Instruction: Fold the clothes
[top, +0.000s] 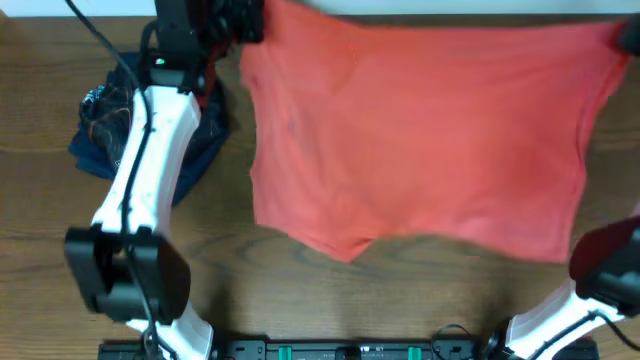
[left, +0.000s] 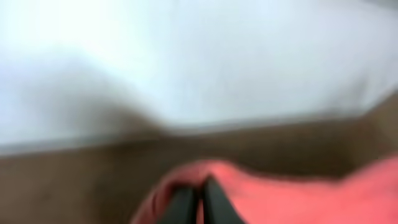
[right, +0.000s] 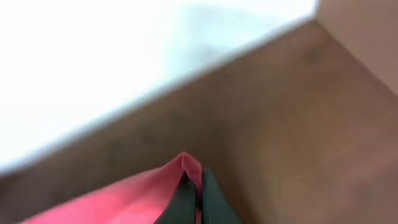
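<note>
The clothes, a coral-red T-shirt (top: 420, 130), is stretched wide across the far half of the wooden table (top: 300, 290), plain side showing and its lower edge hanging towards me. My left gripper (top: 240, 25) is shut on its far left corner. In the left wrist view the two dark fingers (left: 200, 186) pinch a fold of the red cloth (left: 298, 199). My right gripper (top: 625, 38) is shut on the far right corner. In the right wrist view the jaws (right: 199, 177) are closed on the cloth edge (right: 112, 202). Both wrist views are blurred.
A dark navy garment (top: 110, 130) with a pale print lies crumpled at the table's left, partly under my white left arm (top: 150, 150). The right arm's base (top: 600, 280) rises at the lower right. A pale wall or floor lies beyond the table's far edge (right: 124, 74).
</note>
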